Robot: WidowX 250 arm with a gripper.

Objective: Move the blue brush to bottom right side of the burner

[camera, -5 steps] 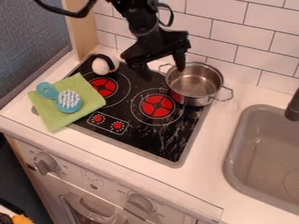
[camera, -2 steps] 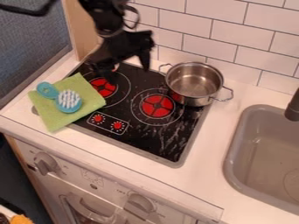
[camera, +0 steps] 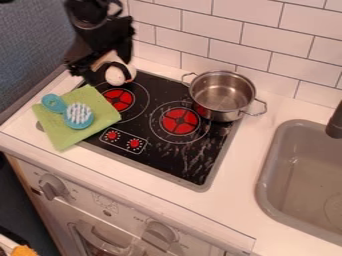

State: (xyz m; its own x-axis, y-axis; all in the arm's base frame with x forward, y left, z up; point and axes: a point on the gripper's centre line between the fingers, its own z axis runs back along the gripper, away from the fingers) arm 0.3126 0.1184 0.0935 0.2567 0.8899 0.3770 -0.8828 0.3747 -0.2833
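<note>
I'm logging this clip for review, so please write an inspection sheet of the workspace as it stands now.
Surface: black cooktop with two red burners; whitish streaks towards its front right.
Job's things: blue brush bristles up on green cloth, not yet beside the front-right burner.
Clutter: steel pot at the cooktop's back right; white-and-black round item at its back left.
Gripper: open, near that round item, away from the brush.
Cables: dark loop beside the arm, by the top edge.
Surroundings: tiled wall behind; grey sink at right.
</note>
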